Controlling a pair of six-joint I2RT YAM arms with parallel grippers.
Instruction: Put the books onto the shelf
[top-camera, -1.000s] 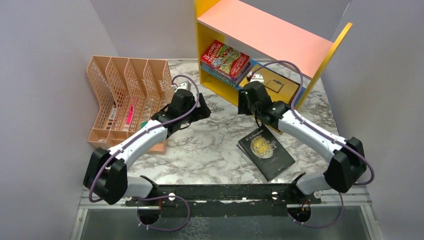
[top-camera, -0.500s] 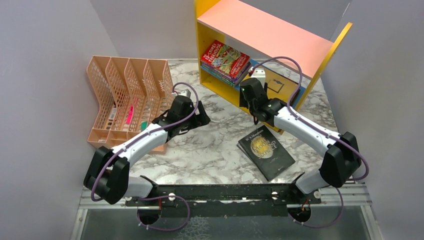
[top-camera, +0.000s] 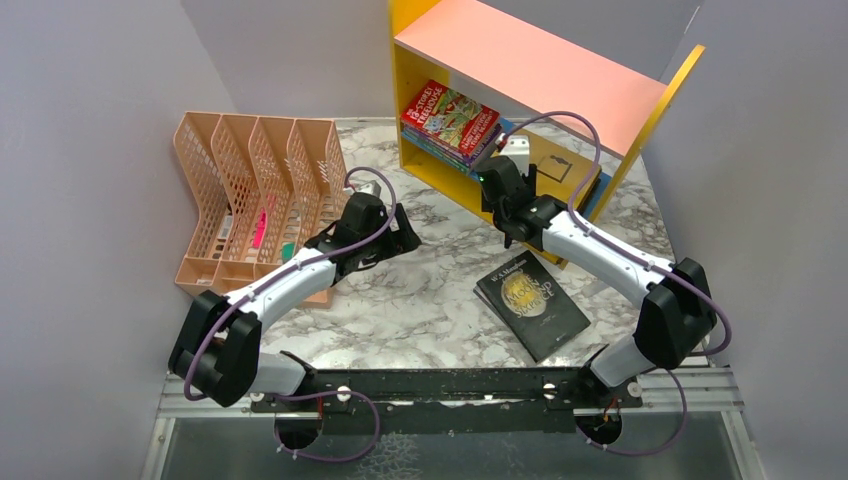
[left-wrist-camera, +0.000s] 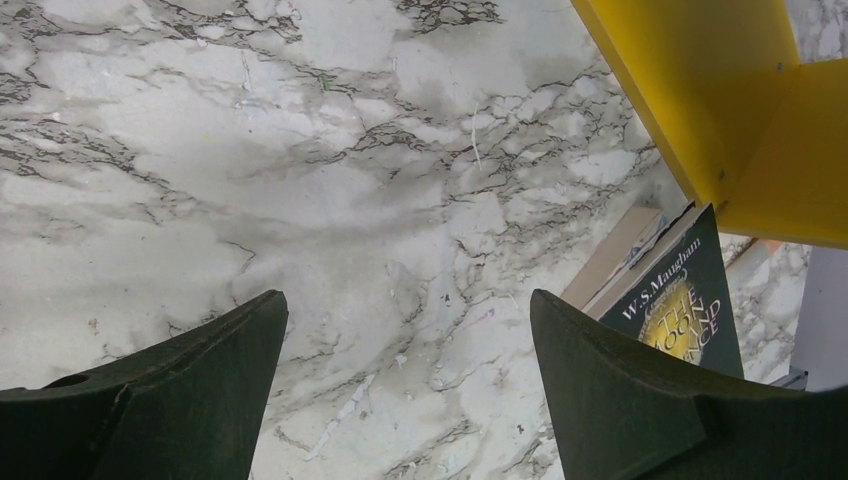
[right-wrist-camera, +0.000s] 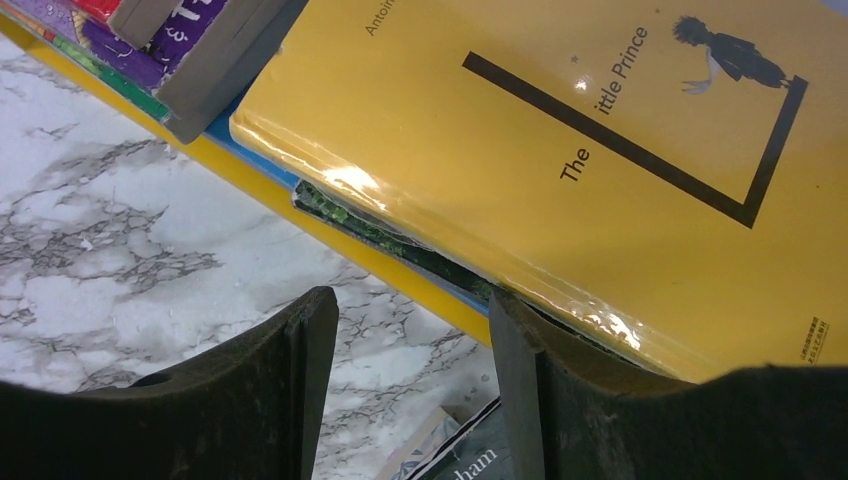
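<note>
Marble-patterned table (top-camera: 420, 290), grey walls on three sides. The shelf (top-camera: 530, 65) stands at the far edge, turned at an angle. It has yellow side panels, a pink top board and a blue lower board behind a yellow front lip.

On the lower board: a flat stack of books (top-camera: 450, 122) lies at the left end. The topmost has a red cartoon cover, with purple and green spines beneath it. Just beside the stack, to the right, a yellow book (right-wrist-camera: 560, 150) lies flat. It is glossy and titled "The Little Prince", with a black right-angle line and a small dark figure on the cover. It rests on a green-patterned book (right-wrist-camera: 380, 225), of which only the front edge shows.

Off the shelf: one dark book (top-camera: 530, 305) lies flat on top of another book on the table just in front of the shelf's right end. It is cover up, with a gold disc at the centre and "W.S. Maugham" legible along the top.

Right claw (right-wrist-camera: 408, 310): at the front lip of the lower board, by the near corner of the yellow book. Its fingers are apart with nothing between them. Whether one finger touches the yellow book cannot be told.

Left claw (left-wrist-camera: 408, 305): low over bare marble, well apart from the books on the shelf. Its fingers are wide apart and nothing is held.

A peach mesh file rack (top-camera: 250, 190) stands at the left of the table, beside the left arm.
</note>
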